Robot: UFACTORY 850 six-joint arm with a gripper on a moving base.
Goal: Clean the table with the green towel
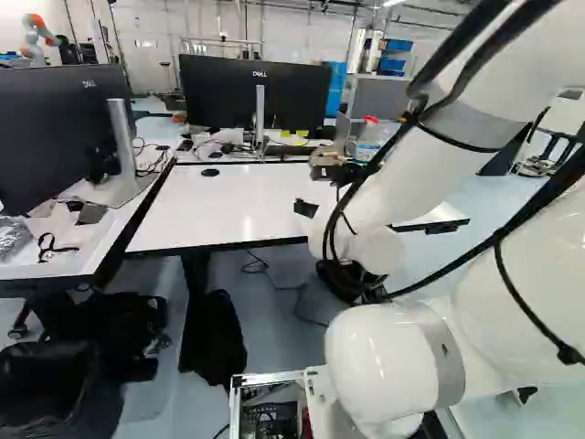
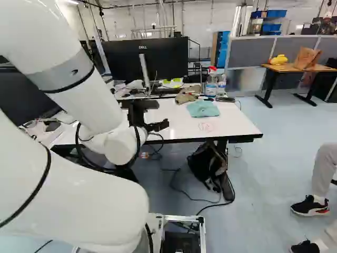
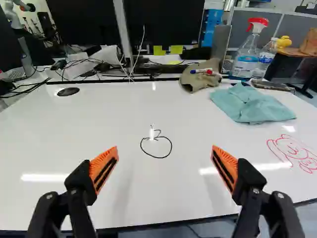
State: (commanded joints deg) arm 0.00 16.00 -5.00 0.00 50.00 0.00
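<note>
My gripper (image 2: 159,115) is over the near part of the white table (image 2: 181,124) in the right base view. In the wrist view the gripper (image 3: 165,150) is open, with nothing between its orange pads. The crumpled green towel (image 3: 251,105) lies ahead of the right-hand finger, towards the table's far right corner; the towel (image 2: 202,108) also shows in the right base view. A black apple-like outline (image 3: 156,156) is drawn on the tabletop just ahead of the fingers. A red drawing (image 3: 295,152) sits on the near side of the towel.
Behind the towel stand spray bottles (image 3: 246,57); a brownish cloth (image 3: 199,75) with markers on it lies beside it. A black disc (image 3: 68,91) rests at the far left. Monitors (image 1: 256,93) and cables line the back. Another robot (image 1: 38,37) stands far off.
</note>
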